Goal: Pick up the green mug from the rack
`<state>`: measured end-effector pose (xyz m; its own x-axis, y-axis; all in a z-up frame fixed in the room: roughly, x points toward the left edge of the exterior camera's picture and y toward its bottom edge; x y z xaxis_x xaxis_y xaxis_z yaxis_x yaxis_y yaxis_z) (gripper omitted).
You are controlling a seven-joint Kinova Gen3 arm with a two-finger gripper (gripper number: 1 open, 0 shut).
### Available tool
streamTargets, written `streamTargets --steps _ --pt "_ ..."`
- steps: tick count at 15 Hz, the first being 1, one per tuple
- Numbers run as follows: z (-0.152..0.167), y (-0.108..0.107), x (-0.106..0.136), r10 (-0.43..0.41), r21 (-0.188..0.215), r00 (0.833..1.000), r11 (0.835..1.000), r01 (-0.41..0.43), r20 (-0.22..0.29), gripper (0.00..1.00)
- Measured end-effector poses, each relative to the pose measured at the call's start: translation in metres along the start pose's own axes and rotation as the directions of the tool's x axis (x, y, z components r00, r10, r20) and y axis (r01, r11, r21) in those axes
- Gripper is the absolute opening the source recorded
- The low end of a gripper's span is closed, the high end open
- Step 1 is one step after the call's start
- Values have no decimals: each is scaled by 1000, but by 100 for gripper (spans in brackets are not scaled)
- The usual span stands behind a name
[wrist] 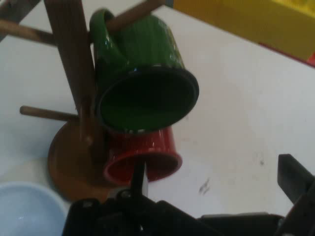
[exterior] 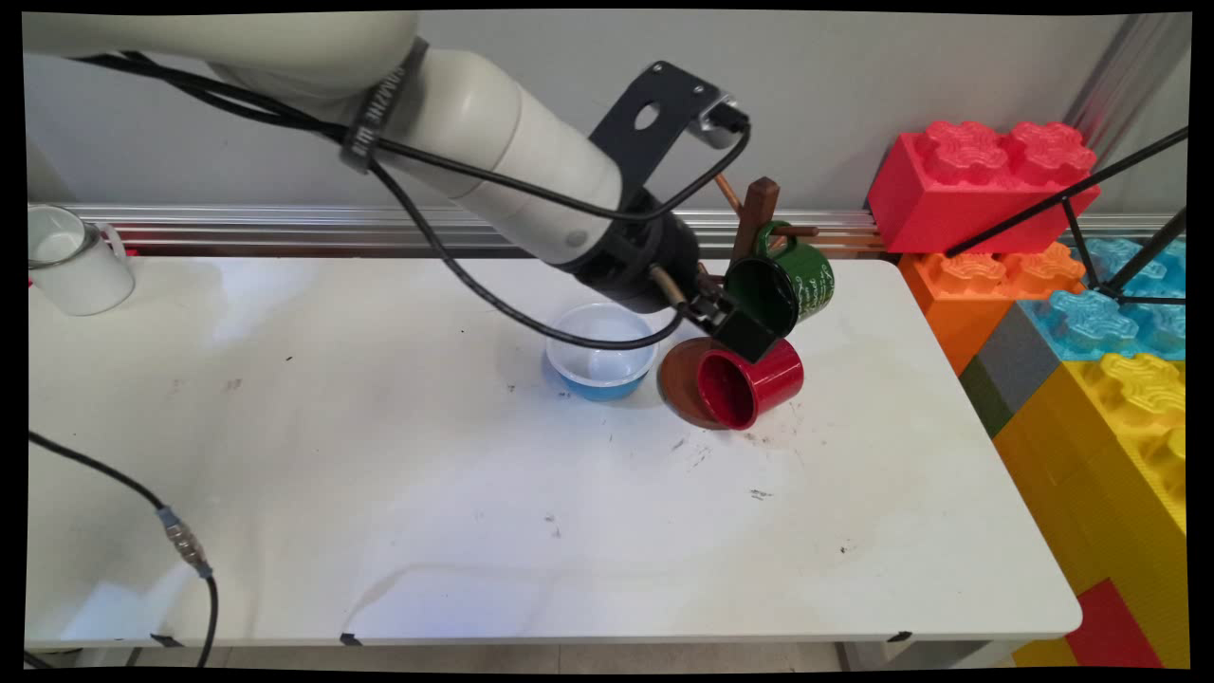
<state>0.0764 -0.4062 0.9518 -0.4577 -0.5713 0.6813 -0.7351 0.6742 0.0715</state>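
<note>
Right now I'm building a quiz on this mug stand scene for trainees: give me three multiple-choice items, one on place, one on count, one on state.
1. Where is the green mug?
A. Hung by its handle on a peg of the wooden mug stand
B. Inside the bowl
C. On the toy bricks

2. How many mugs are at the stand?
A. One
B. Two
C. Four

3. How does the red mug sit?
A. Upright
B. Upside down
C. On its side

Answers: 1 A, the peg passes through its handle; 2 B, green above red; 3 C, its mouth faces sideways beside the end effector.
</note>
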Motion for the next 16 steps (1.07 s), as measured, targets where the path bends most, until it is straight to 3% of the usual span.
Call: streamTargets --steps 16 --pt "48 3 4 -148 -25 982 989 147 -113 100"
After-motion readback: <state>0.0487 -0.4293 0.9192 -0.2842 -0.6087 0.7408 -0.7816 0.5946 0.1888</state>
